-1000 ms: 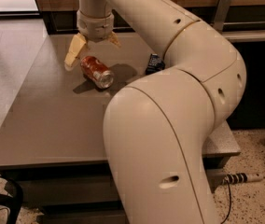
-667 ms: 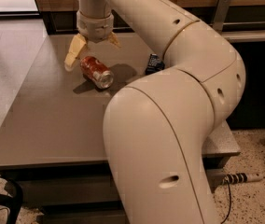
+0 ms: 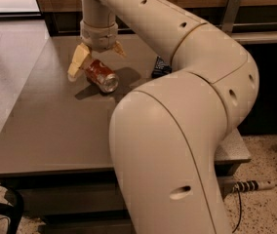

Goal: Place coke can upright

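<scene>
The coke can (image 3: 100, 75) is red-orange with a silver end. It lies on its side on the grey-brown table (image 3: 55, 126), toward the far left, its silver end pointing to the front right. My gripper (image 3: 97, 62) hangs straight down over the can's far end. Its fingers are spread wide: the left finger (image 3: 77, 62) is beside the can's left side and the right finger (image 3: 117, 49) is behind it. The can rests on the table, not lifted. My large cream arm fills the middle and right of the view and hides part of the table.
A flat dark snack packet (image 3: 160, 67) lies on the table to the right of the can, partly hidden by my arm. A wooden wall and a dark ledge run behind the table. A power strip (image 3: 253, 185) lies on the floor at the right, and black cables at the lower left.
</scene>
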